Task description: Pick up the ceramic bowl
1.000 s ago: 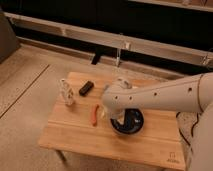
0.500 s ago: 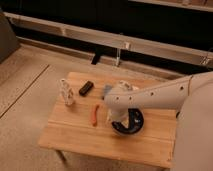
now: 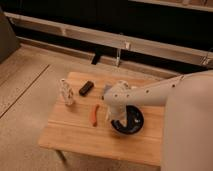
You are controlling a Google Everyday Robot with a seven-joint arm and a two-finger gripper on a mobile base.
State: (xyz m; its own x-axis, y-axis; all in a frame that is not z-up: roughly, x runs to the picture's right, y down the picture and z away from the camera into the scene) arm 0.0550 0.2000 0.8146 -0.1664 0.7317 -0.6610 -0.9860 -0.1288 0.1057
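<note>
The ceramic bowl [image 3: 131,121] is wide, shallow, round and glossy black. It sits right of centre on the wooden table [image 3: 75,135]. My white arm reaches in from the right, and its wrist hangs just above the bowl's left side. The gripper [image 3: 116,120] points down at the bowl's left rim and hides that part of it. I cannot tell whether it touches the bowl.
A thin orange-red object [image 3: 94,115] lies just left of the bowl. A small black block [image 3: 86,88] and a pale upright bottle-like item [image 3: 65,92] stand at the back left. A small white cup [image 3: 122,83] peeks out behind my arm. A metal rail [image 3: 120,47] runs behind the table.
My arm has swung in and lowered, bringing the gripper down to the bowl's left rim. The bowl and the other things have not moved.
</note>
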